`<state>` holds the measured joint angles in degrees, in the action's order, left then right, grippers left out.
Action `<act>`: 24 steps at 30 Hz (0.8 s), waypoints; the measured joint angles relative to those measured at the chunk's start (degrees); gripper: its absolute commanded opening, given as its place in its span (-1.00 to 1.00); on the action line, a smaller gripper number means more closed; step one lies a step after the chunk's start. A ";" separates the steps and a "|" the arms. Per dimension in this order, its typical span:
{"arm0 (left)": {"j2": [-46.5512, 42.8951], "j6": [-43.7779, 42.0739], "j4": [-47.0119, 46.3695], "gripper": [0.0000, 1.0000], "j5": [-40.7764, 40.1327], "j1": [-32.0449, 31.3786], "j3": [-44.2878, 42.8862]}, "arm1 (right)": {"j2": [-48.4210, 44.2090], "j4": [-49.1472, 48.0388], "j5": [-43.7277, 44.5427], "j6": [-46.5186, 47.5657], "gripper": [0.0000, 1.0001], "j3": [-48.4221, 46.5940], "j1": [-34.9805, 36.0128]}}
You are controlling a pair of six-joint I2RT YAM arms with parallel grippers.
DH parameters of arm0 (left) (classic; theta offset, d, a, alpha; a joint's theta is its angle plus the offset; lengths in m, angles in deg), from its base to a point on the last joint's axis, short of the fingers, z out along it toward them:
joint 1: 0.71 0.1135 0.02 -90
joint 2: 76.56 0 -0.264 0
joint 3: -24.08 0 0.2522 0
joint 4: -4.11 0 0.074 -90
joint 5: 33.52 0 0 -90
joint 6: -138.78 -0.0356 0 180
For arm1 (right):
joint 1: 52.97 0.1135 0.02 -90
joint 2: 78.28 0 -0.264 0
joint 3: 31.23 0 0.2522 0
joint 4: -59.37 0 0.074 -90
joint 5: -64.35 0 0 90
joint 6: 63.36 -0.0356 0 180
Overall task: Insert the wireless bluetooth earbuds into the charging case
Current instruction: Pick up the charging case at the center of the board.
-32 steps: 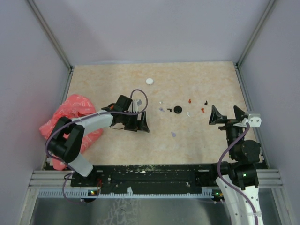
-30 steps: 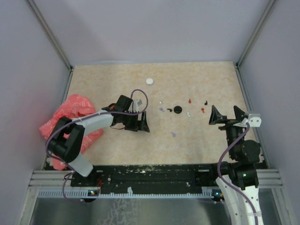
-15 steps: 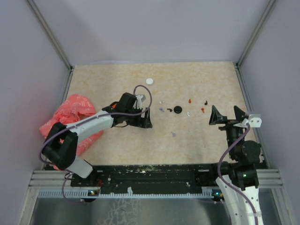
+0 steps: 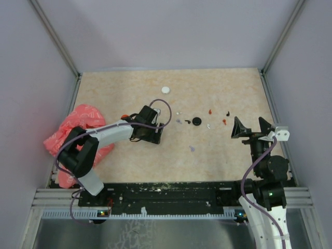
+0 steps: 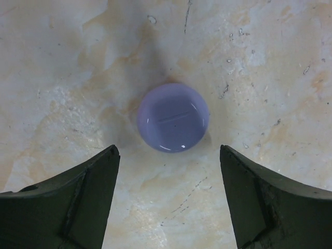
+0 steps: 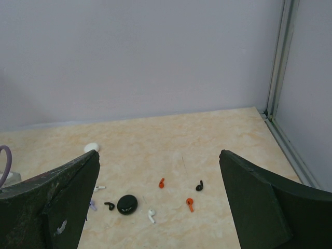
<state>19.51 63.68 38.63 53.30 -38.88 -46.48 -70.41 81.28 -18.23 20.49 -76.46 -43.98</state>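
A lilac round charging case [image 5: 173,118] lies on the table in the left wrist view, just beyond the tips of my left gripper [image 5: 168,150], which stands open and touches nothing. From above, the left gripper [image 4: 150,132] hides that case. The earbuds lie scattered right of it: red [image 4: 209,111], red [image 4: 224,122], black [image 4: 228,113], white [image 4: 209,125], black [image 4: 187,122], white, lilac [image 4: 179,121] and lilac [image 4: 192,149]. My right gripper [image 4: 251,126] is open and empty at the right, facing the red earbud [image 6: 161,182] and the black one [image 6: 199,185].
A black round case [image 4: 196,121] sits among the earbuds, and a white round case [image 4: 165,90] lies farther back. A crumpled red plastic bag [image 4: 78,129] fills the left edge. Metal frame posts and lilac walls close the table in.
The left arm reached right and slightly farther back, then its gripper turned and settled over the lilac case with the jaws a little narrower. The right arm has not moved.
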 measured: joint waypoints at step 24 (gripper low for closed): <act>6.38 3.61 -2.29 0.28 -11.45 -5.11 -4.46 | -0.72 0.00 0.04 0.00 0.97 0.00 0.04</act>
<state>25.90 67.29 36.33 41.85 -44.00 -50.93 -71.13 81.28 -18.19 20.49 -76.46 -43.94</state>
